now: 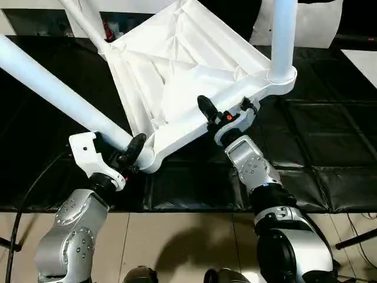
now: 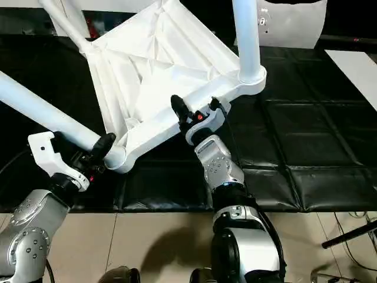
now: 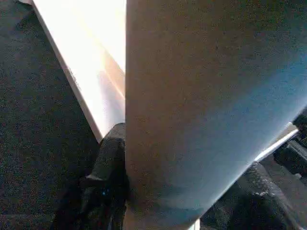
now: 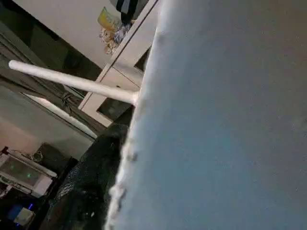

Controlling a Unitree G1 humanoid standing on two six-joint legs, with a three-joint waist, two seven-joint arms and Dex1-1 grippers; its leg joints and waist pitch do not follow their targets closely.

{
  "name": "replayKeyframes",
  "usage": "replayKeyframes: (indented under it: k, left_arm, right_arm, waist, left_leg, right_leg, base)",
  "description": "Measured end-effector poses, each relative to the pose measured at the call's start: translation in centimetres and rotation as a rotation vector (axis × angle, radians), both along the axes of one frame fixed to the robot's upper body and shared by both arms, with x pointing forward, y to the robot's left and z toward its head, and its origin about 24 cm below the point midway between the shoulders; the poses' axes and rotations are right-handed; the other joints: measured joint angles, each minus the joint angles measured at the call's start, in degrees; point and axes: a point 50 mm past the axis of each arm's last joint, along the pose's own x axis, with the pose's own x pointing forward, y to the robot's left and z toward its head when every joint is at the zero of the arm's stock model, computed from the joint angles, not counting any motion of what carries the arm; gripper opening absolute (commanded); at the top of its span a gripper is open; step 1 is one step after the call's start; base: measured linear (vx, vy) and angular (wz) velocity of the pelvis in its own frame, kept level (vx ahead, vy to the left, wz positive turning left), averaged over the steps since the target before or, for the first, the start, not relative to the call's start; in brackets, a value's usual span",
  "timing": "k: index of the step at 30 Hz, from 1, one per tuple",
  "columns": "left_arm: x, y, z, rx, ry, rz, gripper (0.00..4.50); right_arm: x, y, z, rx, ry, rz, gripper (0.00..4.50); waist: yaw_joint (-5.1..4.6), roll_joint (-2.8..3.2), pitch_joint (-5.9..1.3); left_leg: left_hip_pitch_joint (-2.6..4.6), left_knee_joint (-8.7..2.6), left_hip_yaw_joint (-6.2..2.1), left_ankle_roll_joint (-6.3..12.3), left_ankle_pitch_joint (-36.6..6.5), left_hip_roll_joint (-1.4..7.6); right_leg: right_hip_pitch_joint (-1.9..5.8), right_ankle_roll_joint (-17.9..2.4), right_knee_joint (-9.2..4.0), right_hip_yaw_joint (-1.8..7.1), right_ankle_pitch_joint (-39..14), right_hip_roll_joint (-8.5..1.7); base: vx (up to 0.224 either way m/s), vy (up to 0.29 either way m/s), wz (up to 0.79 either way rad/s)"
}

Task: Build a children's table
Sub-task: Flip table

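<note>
Inverted table top [image 1: 177, 76] at frame centre, ribs up; left gripper [image 1: 131, 152] clamped on lower-left leg [image 1: 56, 94] running toward upper left; right gripper [image 1: 224, 113] straddling near rim, grip undeterminable, nearer upright right leg [image 1: 283, 35].

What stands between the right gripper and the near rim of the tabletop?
Nothing visible. The right gripper is already at the near rim of the upturned tabletop, one black finger over the edge. The left gripper is clamped on the leg at the near corner socket.
</note>
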Motion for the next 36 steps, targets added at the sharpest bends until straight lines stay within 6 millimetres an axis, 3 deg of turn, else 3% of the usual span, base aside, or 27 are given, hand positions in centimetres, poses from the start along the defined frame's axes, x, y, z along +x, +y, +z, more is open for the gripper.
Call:
replayKeyframes:
  k: [10,12,14,21,36]
  left_arm:
    - [-0.1,0.2,-0.1,0.034,0.01,-0.032,1.98]
    - [-0.1,0.3,0.0,0.042,0.009,-0.041,2.54]
    - [-0.3,0.4,0.0,0.051,0.008,-0.052,2.68]
    - [-0.7,0.4,0.4,0.053,-0.002,-0.082,2.68]
    - [-0.8,0.3,0.5,0.045,-0.046,-0.098,2.68]
  right_arm:
    - [-0.1,-0.1,-0.3,0.031,0.008,0.0,2.18]
    - [-0.1,-0.1,-0.3,0.033,0.009,0.0,2.18]
    - [0.0,-0.1,-0.3,0.035,0.01,-0.002,2.18]
    - [0.1,-0.1,0.3,0.04,0.002,-0.013,2.18]
    - [0.1,-0.2,1.0,0.034,-0.02,-0.021,2.17]
  waist:
    - [-0.04,0.0,0.0]
    - [-0.09,0.01,0.0]
    - [-0.18,0.02,0.01]
    - [-0.73,0.13,0.08]
    - [-0.84,0.12,0.08]
  left_leg:
    - [0.0,0.0,0.04,0.01,0.0,0.02]
    - [0.0,0.0,0.04,0.01,0.0,0.03]
    - [0.0,0.0,0.05,0.01,0.0,0.04]
    - [0.0,0.0,0.07,0.0,0.0,0.05]
    - [-0.23,0.02,0.09,0.01,0.01,0.08]
  right_leg:
    - [-0.02,0.0,0.03,0.0,0.0,0.0]
    - [-0.02,0.0,0.03,0.0,0.0,0.0]
    - [-0.03,0.0,0.03,0.0,0.0,0.0]
    - [-0.05,-0.01,0.06,0.0,0.0,0.01]
    - [-0.25,-0.02,0.05,0.0,0.0,0.03]
  base:
    - [0.0,0.0,0.0]
    - [0.0,0.0,0.0]
    - [0.0,0.0,0.0]
    - [0.0,0.0,0.0]
    - [0.0,0.0,0.0]
